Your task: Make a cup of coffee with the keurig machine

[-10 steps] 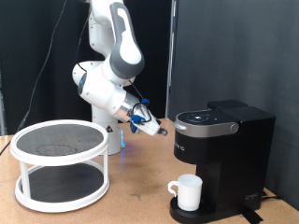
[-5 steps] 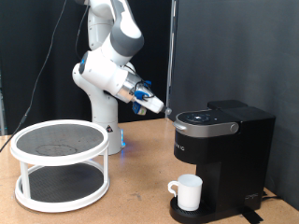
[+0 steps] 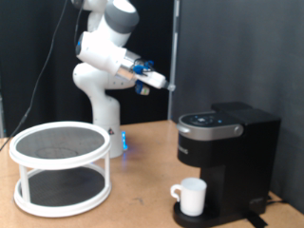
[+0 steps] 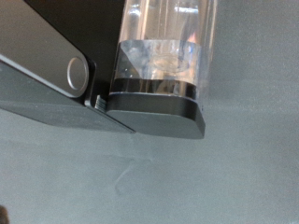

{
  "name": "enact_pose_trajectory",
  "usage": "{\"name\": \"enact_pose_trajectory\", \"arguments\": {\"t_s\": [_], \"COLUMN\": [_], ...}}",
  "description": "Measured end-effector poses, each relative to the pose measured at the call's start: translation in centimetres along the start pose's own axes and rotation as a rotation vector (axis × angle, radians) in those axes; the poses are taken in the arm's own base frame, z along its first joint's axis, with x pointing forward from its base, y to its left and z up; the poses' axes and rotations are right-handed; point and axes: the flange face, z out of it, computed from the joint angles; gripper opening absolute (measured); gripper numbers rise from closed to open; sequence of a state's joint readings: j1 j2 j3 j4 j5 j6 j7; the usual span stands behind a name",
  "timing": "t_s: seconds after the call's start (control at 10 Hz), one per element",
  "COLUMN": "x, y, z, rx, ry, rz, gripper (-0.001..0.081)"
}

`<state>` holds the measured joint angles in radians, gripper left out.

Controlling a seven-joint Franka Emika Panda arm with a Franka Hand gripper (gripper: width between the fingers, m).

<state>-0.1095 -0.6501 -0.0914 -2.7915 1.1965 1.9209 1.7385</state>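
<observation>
While the gripper [image 3: 163,84] hangs in the upper middle of the exterior view, above and left of the keurig machine [image 3: 226,161], I can't tell whether its fingers are spread or pressed together. The cup [image 3: 191,196] sits on the machine's drip base at lower right. A white two-tier rack [image 3: 59,169] stands at lower left on the wooden table [image 3: 133,199].

White cup [image 3: 191,196], black keurig machine [image 3: 228,152] with silver-rimmed top, white two-tier rack [image 3: 59,169], brown table [image 3: 133,199]
</observation>
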Motion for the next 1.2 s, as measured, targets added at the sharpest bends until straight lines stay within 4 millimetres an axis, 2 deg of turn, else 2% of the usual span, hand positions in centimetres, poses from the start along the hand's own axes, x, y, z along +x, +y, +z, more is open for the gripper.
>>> {"name": "enact_pose_trajectory", "arguments": {"t_s": [0.2,0.5,0.9,1.0,1.2], "x": [-1.6,-5.9,-11.3,-12.1,-12.2], "y": [0.1,1.5,3.7,3.1,3.1], "z": [-0.3,0.0,0.9,1.3,1.2], "rx": [0.036,0.174,0.373,0.396,0.395], "ry": [-0.052,-0.027,0.31,0.385,0.322], "rz": [-0.031,-0.133,-0.441,-0.495,-0.456], "gripper": [0.0734,0.0734,0.0734,0.0734,0.0734]}}
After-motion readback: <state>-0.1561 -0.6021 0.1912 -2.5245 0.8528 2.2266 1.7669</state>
